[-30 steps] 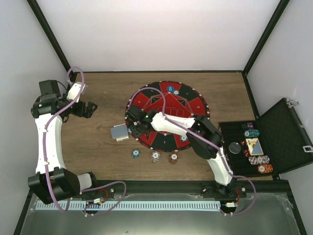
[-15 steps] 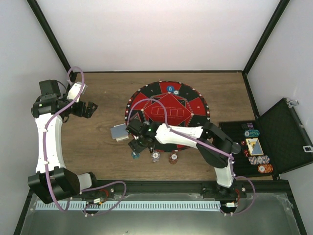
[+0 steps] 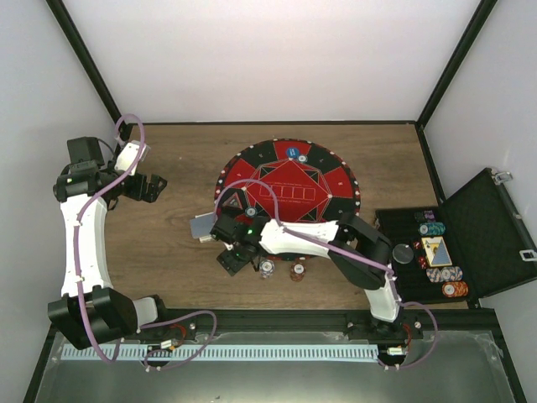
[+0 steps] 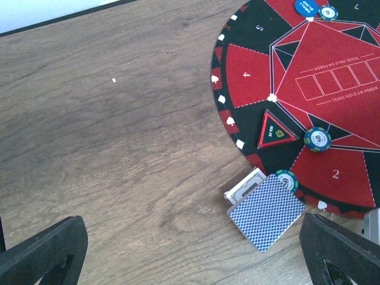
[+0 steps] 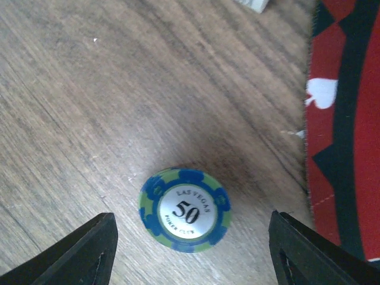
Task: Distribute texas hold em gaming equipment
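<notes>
A teal 50 chip [image 5: 185, 209] lies flat on the wood, between my right gripper's [image 5: 190, 261] open fingers and free of both. In the top view that gripper [image 3: 232, 259] covers the chip, just off the mat's front-left edge. A stack of white chips [image 3: 267, 269] and a stack of maroon chips stand to its right. The card deck [image 3: 204, 227], blue-backed in the left wrist view [image 4: 266, 211], lies at the mat's left edge with a teal chip [image 4: 287, 180] at its corner. My left gripper [image 3: 151, 186] is open and empty at the far left.
The round red-and-black mat [image 3: 285, 195] holds a blue button [image 4: 307, 7], a few chips [image 4: 317, 139] [image 4: 328, 12] and a triangular marker [image 4: 275, 130]. The open black case [image 3: 453, 243] with several chip stacks stands at the right. The mat's edge [image 5: 350, 119] is right of the right gripper.
My right gripper has moved from over the mat's left edge toward the front and down around the teal chip. The left arm has not moved.
</notes>
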`<state>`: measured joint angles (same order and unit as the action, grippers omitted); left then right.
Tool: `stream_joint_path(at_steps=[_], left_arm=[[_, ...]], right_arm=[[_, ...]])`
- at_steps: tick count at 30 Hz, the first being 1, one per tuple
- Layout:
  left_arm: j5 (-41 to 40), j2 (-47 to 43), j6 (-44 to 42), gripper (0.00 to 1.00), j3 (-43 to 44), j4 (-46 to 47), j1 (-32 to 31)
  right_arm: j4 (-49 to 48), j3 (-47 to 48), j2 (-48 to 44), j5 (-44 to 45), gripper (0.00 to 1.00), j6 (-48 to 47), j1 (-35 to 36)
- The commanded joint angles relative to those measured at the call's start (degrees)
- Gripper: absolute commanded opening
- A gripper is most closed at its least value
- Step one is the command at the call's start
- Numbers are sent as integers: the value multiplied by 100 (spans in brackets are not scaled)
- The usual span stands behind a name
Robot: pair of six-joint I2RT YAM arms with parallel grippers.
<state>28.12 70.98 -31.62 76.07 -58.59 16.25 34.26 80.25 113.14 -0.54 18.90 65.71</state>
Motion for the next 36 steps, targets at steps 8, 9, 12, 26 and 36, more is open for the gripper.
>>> stream_joint_path(at_steps=[8,9,12,26,36], left_arm=[[-2,-38,-78,100,59,32,49],[5,-40,-81,100,57,32,50],[26,-40,-81,100,50,36,54],[53,-57,-107,100,85,-7,71],[71,-52,-108,100,92,-5,80]], right_arm=[[550,354,-191,526,72,-82,84],[615,311,-261,576,72,-61,69],[753,64,-533,704,72,-10,18],[1031,-887,-1339,635,73,167,-39],[1088,-1160,-1520,571,62,192,-32]])
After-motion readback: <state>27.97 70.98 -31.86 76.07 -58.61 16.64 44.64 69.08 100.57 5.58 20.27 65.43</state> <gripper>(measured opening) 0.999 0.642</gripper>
